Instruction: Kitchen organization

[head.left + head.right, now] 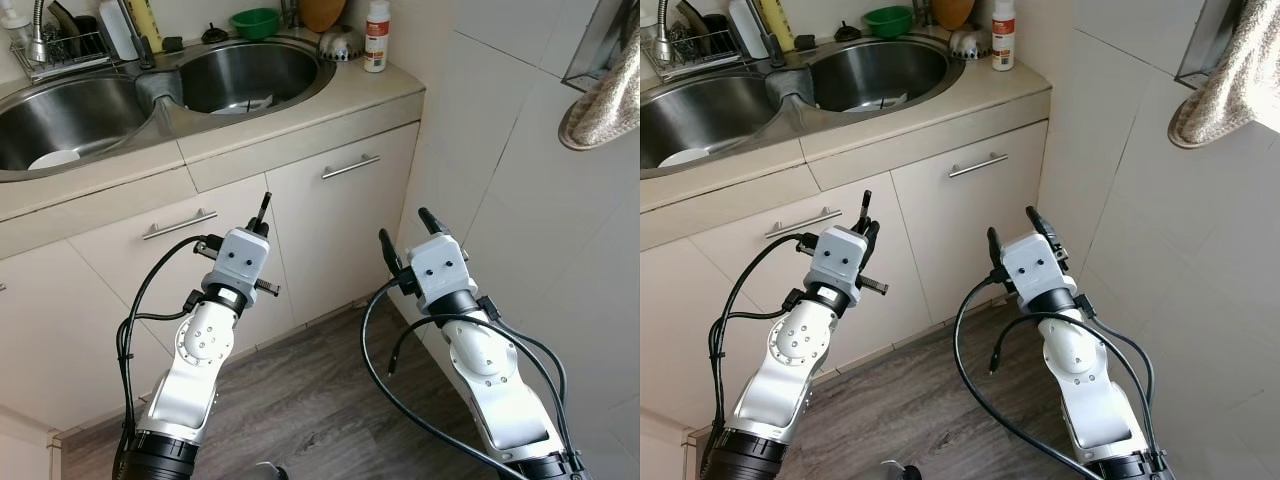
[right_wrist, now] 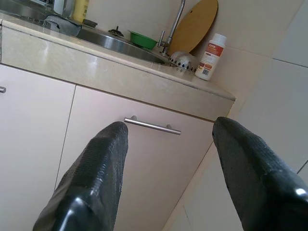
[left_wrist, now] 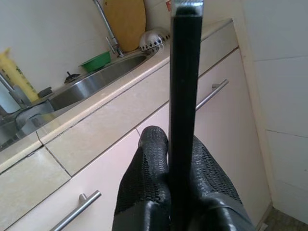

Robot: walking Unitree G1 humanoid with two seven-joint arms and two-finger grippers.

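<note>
The towel [image 1: 603, 105] at two o'clock is cut off by the right edge. The left sink basin [image 1: 60, 120] runs off the left edge. The white bottle [image 1: 377, 36] label is too small to read. The dish rack [image 1: 62, 48] contents at eleven o'clock are indistinct.

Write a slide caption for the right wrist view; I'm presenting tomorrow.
Open right gripper faces a cabinet door handle beneath the countertop.

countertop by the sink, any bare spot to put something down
The front strip of the countertop, between the sink rim and the cabinet doors, is bare. So is the corner in front of the white bottle. Behind the sink it is crowded: green bowl, metal strainer, dish rack.
</note>
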